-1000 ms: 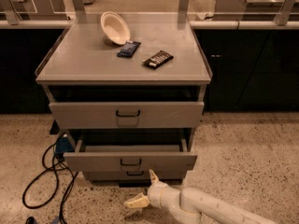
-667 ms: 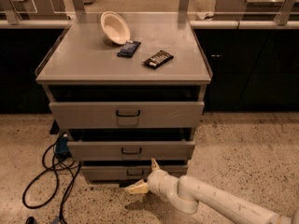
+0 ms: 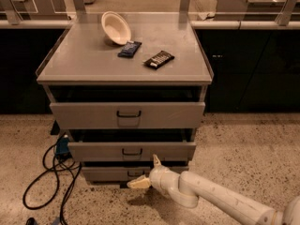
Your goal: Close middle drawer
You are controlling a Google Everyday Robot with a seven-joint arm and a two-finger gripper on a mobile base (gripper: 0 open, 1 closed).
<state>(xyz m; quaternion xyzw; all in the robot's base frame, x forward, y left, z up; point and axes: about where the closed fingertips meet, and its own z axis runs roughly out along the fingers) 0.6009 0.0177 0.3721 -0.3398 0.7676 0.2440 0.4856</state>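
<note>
The middle drawer [image 3: 93,152] is the low grey front with a small dark wire handle [image 3: 132,151], under the taller top drawer [image 3: 84,115]. A dark gap shows above its front panel. My gripper [image 3: 146,172] is low in front of the cabinet, just below the middle drawer and to the right of its handle. It is open and holds nothing. One cream fingertip [image 3: 156,161] points up at the drawer's lower edge. The other [image 3: 137,183] lies in front of the bottom drawer [image 3: 103,173]. My white arm [image 3: 220,201] comes in from the lower right.
On the cabinet top [image 3: 84,60] lie a white bowl [image 3: 116,27], a blue packet [image 3: 129,48] and a dark snack bar [image 3: 159,59]. Black cables [image 3: 49,175] loop over the speckled floor at the left. Dark counters stand behind on both sides.
The middle drawer has slid inward from well pulled out to only partly open. My gripper and arm have moved forward towards the cabinet with it.
</note>
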